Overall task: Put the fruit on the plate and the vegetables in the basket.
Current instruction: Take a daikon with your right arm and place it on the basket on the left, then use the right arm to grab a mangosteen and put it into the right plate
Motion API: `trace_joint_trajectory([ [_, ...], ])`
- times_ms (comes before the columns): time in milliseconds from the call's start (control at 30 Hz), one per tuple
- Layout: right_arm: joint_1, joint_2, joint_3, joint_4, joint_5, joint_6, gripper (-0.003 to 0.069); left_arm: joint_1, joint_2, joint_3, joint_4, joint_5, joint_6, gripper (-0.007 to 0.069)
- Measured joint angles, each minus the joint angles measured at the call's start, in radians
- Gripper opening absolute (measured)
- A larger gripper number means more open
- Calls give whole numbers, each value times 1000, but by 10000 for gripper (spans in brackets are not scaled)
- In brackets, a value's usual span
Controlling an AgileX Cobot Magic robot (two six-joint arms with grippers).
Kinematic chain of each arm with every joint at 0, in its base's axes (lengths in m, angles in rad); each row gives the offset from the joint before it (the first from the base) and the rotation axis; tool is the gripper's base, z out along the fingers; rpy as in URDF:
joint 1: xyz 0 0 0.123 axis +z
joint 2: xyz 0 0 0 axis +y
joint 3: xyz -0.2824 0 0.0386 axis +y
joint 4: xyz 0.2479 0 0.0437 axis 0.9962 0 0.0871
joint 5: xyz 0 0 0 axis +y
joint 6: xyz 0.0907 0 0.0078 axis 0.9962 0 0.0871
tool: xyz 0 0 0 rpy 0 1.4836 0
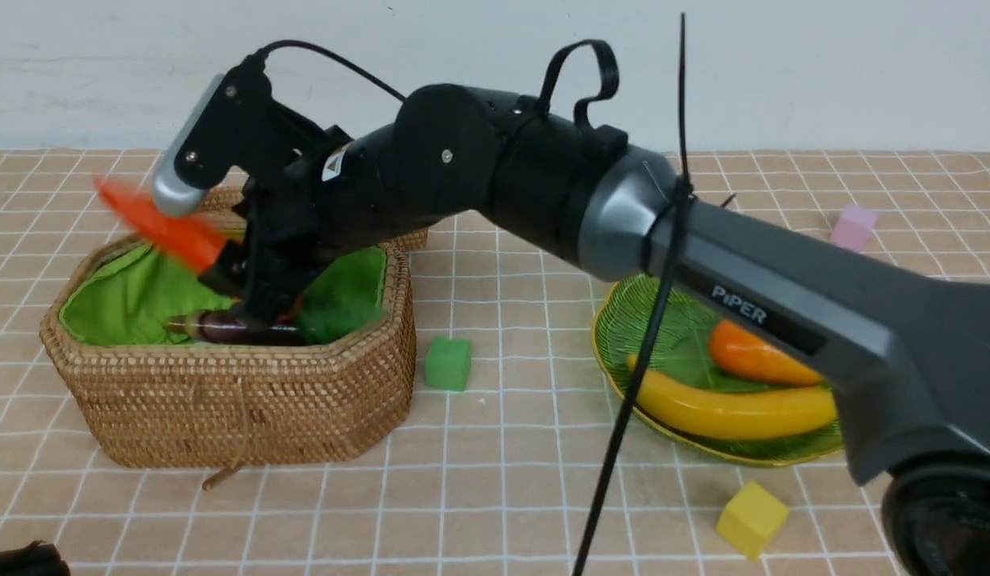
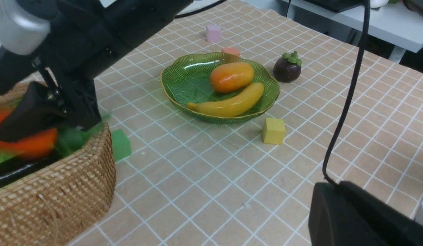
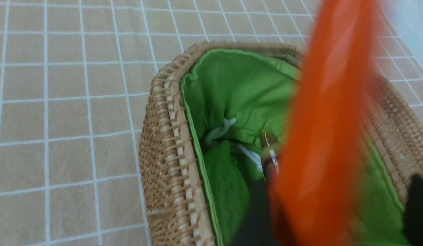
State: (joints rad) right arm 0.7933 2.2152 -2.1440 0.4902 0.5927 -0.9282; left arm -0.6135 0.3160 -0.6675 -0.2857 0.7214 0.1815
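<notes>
The right claw (image 3: 336, 191) stands open around the blurred carrot (image 1: 155, 224) over the basket (image 1: 223, 358), so I think this is the release step, and next the mangosteen (image 2: 286, 70) needs carrying to the plate (image 2: 170, 94).

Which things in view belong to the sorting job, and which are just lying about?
Part of the job:
- carrot
- eggplant
- basket
- plate
- banana
- mango
- mangosteen

Just lying about:
- green cube
- yellow cube
- purple cube
- reddish block

yellow banana (image 1: 735, 410) beside mango (image 1: 755, 356) on green plate (image 1: 663, 316), purple eggplant (image 1: 243, 329) inside wicker basket (image 1: 247, 416)
</notes>
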Motion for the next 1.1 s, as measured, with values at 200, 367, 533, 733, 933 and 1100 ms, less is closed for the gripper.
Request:
trace_joint_trajectory([
  [200,1,-175,-6,-212,307,180,633,0,0,0,0,1,11,-13],
  [367,-38,-335,-18,-542,607,478,418,0,0,0,-14,-1,72,-13],
  [533,-239,-405,40,-664,653,691,132,0,0,0,-53,-3,119,-13],
  [733,-588,-508,343,-620,651,1006,67,0,0,0,-64,14,126,-11],
  [933,-849,-516,685,-548,579,1089,312,0,0,0,-65,19,146,-9],
  [1100,-942,-497,854,-485,350,1096,608,0,0,0,-64,20,151,-8],
])
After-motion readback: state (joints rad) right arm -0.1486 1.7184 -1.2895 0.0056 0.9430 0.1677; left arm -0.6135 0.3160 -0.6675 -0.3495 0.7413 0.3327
